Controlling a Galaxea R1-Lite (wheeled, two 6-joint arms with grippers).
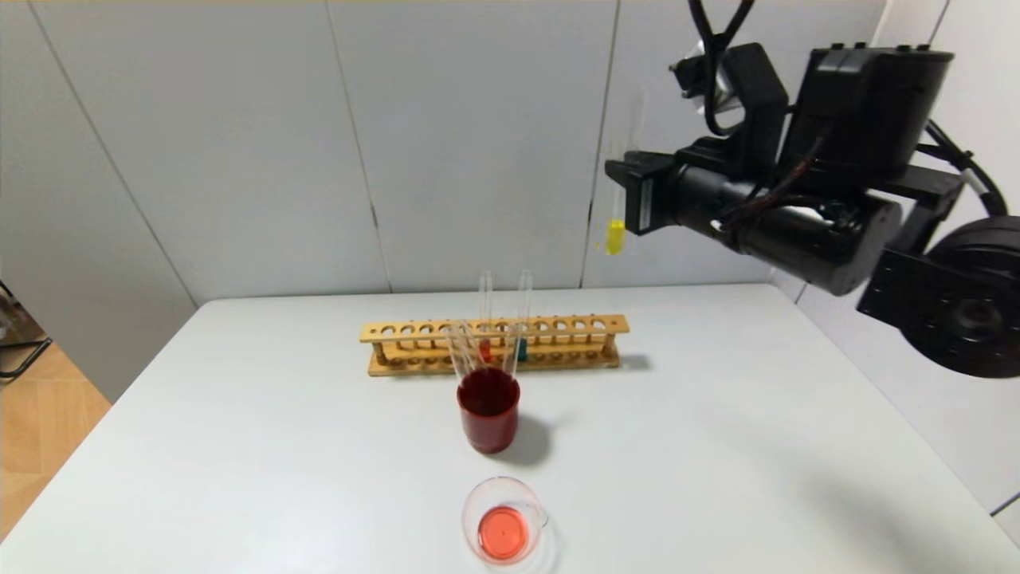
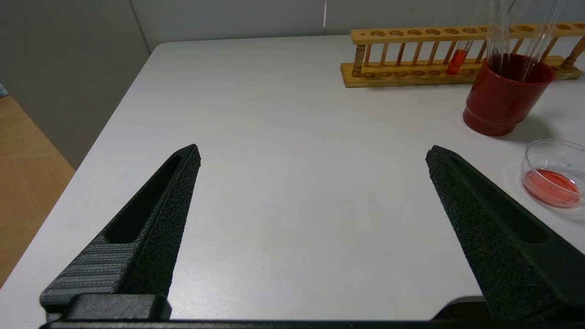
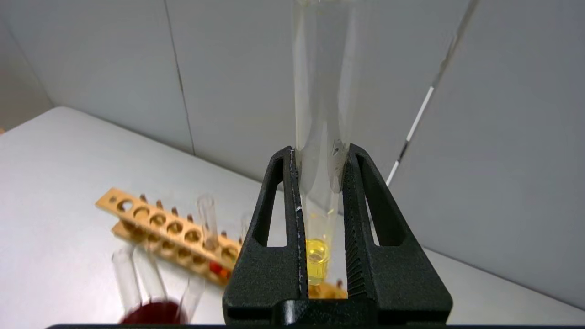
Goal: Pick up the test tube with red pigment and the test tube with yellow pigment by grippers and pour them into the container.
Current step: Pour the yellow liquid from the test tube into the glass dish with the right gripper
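Observation:
My right gripper [image 1: 629, 191] is raised high above the back right of the table, shut on the test tube with yellow pigment [image 1: 615, 235]. In the right wrist view the upright tube [image 3: 317, 258] is clamped between the fingers of the gripper [image 3: 320, 153]. The test tube with red pigment [image 1: 484, 349] stands in the wooden rack [image 1: 414, 331]; it also shows in the left wrist view [image 2: 457, 61]. The clear glass container [image 1: 504, 522] near the table's front edge holds red-orange liquid. My left gripper [image 2: 313, 155] is open and empty, well above the table's left part, out of the head view.
A dark red cup [image 1: 488, 410] with several empty glass tubes stands between the rack and the container. A tube with teal-blue liquid [image 1: 522, 349] stands in the rack beside the red one. A grey wall runs behind the table.

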